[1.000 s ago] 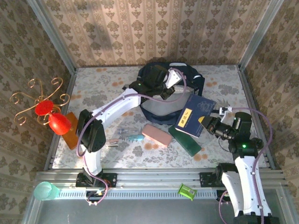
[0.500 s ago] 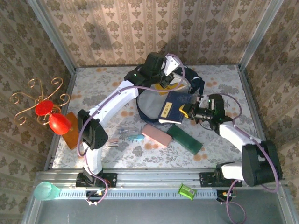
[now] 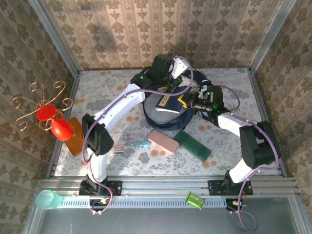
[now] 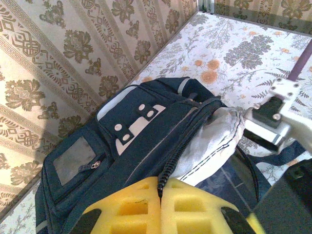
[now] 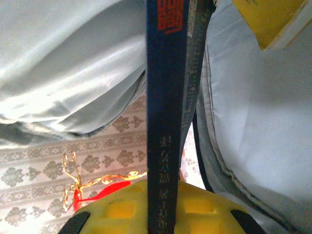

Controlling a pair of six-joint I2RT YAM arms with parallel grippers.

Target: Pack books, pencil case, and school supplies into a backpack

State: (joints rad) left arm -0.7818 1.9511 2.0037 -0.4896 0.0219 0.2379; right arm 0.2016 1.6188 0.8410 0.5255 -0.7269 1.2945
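On the rail along the near edge sit a teal cup point(image 3: 47, 199) at the left and a small green box point(image 3: 195, 200) right of the middle. On the flowered surface point(image 3: 234, 87), towards the near edge and close to its middle, the pink pencil case point(image 3: 163, 140) lies slantwise. A dark green slab point(image 3: 193, 145) lies just beside its right end. Left of the case lie the teal-handled tool point(image 3: 140, 144) and, a little nearer the left edge, the thin pen-like sticks point(image 3: 119, 147), all loose and apart from the bag. An orange-brown slab point(image 3: 74, 139) lies at the left edge, under a gilt wire stand point(image 3: 46, 113) with red ornaments.

Farther back, at the middle of the far edge, the backpack point(image 4: 146, 141) lies with its mouth towards the arms and its pale lining point(image 4: 209, 146) showing. The right gripper point(image 5: 163, 191) reaches in from the right, its jaws pinching the spine of the navy book point(image 3: 165, 103). The book lies roughly flat between the folds of lining, partly inside the mouth. The left gripper point(image 4: 161, 192) is over the bag from the left. Its jaws are pressed together on the zip edge of the backpack, holding that side of the mouth up. The bag's front pockets and grey-white patches face the far wall
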